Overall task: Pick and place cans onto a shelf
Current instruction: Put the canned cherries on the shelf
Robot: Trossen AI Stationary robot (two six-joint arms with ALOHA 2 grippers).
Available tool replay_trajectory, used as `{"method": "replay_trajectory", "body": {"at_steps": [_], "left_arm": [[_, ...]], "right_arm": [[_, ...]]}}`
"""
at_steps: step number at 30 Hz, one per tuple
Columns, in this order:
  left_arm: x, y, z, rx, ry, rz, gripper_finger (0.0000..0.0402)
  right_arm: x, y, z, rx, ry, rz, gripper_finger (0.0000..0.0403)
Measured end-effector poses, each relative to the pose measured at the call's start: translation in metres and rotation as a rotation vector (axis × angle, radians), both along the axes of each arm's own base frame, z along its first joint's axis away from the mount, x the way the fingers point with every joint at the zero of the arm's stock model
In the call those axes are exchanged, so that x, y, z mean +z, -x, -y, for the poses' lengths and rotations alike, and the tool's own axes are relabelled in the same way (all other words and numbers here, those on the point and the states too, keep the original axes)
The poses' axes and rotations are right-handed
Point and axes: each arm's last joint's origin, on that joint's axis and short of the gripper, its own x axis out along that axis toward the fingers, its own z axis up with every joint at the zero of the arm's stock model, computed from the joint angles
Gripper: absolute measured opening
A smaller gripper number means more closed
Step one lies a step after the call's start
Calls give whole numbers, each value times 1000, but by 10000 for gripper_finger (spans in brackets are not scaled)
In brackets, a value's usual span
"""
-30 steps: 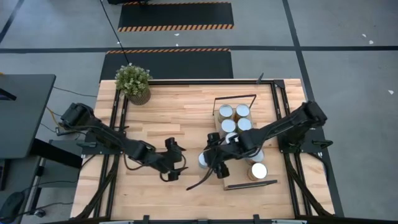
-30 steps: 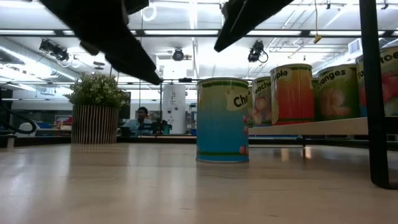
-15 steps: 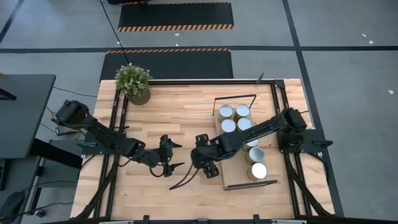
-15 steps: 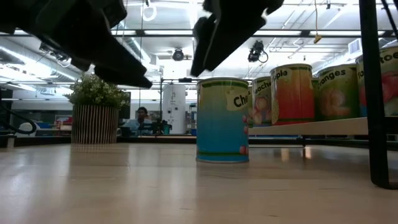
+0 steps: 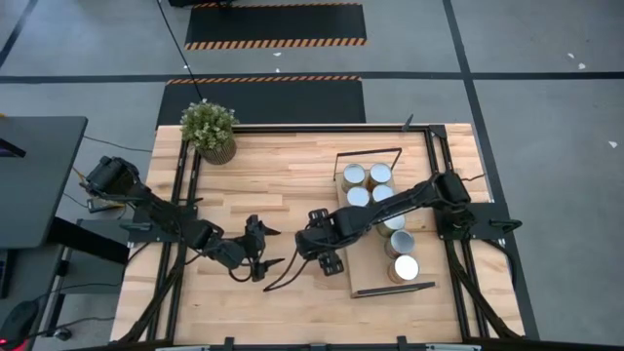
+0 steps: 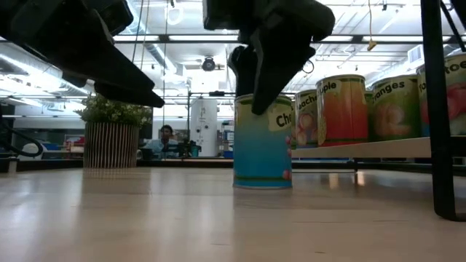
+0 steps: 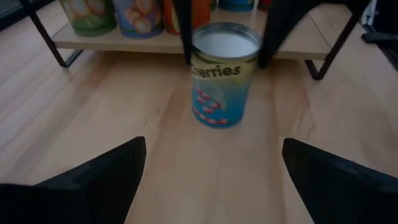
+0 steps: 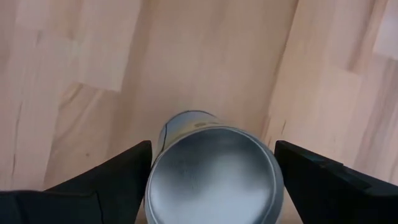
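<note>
A blue "Cherries" can [image 7: 224, 74] with a silver top [image 8: 211, 165] stands upright on its base on the wooden table, just left of the shelf [image 5: 370, 281]. My right gripper [image 5: 325, 253] hangs over it, open and pointing steeply down. Its fingers [image 8: 99, 186] stand on either side of the can's top; whether they touch it, I cannot tell. My left gripper [image 5: 266, 267] is open and low over the table to the can's left, facing it with nothing between its fingers [image 7: 93, 186]. Several cans [image 5: 380, 175] stand on the shelf.
A potted plant [image 5: 208, 130] stands at the table's far left corner. The shelf's black wire end frames [image 5: 369, 153] rise at its far and near ends, and one upright [image 6: 437, 109] shows close by in the low view. Bare tabletop [image 5: 273, 185] lies between plant and shelf.
My right gripper has moved toward the table's left and come down, tipping more steeply, until its fingers stand around the top of the cherries can. My left gripper has barely moved. Both have stayed open.
</note>
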Motion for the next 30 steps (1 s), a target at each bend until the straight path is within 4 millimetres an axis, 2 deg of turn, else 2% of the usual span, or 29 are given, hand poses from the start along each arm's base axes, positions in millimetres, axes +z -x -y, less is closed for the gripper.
{"method": "replay_trajectory", "body": {"at_steps": [6,10,14,21,25,30], "left_arm": [[0,0,-1,20,37,6,384],[0,-1,-2,23,33,5,384],[0,-1,-2,16,15,2,384],[0,-1,-2,17,18,2,384],[0,-1,-2,19,21,3,384],[0,-1,-3,21,21,3,384]], "right_arm": [[-7,2,11,-48,-40,-41,331],[-7,2,11,-50,-52,-45,316],[-2,7,10,-29,-59,-57,321],[38,24,4,-4,-87,25,323],[63,44,-6,21,-103,51,322],[77,67,-17,37,-65,4,323]]}}
